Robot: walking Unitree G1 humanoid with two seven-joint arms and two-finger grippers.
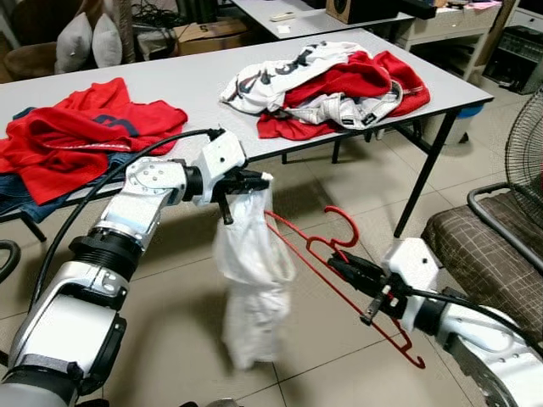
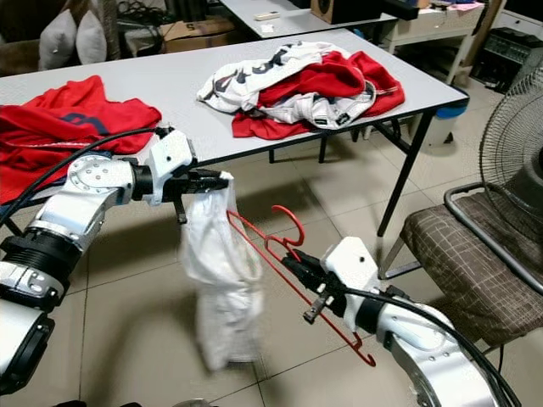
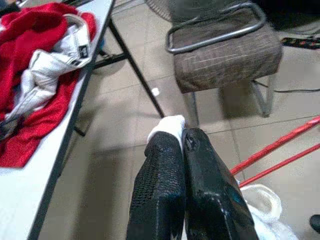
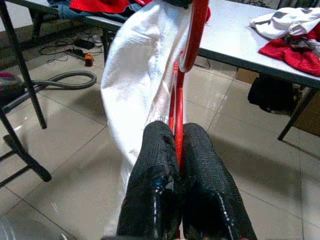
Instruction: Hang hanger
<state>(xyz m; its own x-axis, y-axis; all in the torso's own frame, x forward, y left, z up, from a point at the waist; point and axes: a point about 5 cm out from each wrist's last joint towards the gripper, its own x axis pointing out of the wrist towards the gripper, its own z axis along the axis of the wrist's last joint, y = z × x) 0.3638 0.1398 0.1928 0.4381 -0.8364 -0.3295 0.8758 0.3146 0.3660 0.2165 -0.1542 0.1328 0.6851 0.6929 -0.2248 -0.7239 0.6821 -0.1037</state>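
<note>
Two grippers at work over the tiled floor, in front of a grey table (image 1: pixel 170 80). Left gripper (image 1: pixel 254 181) at about ten o'clock from frame centre in the left eye view, fingers pinched tight on the top edge of a white garment (image 1: pixel 250 280), which hangs limp below it. Right gripper (image 1: pixel 344 270) at roughly four o'clock, fingers clamped on the red hanger (image 1: pixel 339 254) near its neck; the hook curls up toward one o'clock, and one shoulder reaches to the cloth by the left gripper. Whether that end is already inside the garment cannot be told.

Hanger looks like thin wire: light, stiff, somewhat springy (likely to twist in a narrow pinch if pushed sideways). The grip close to the neck seems sound for steering. Garment is soft and floppy, will sag and bunch; best held at the collar or shoulder seam so the opening stays taut.

On the table: a red shirt (image 1: pixel 76 127) at nine o'clock, a heap of red and white clothes (image 1: pixel 331 85) at one o'clock. Brown chair (image 1: pixel 484 246) at three o'clock.
</note>
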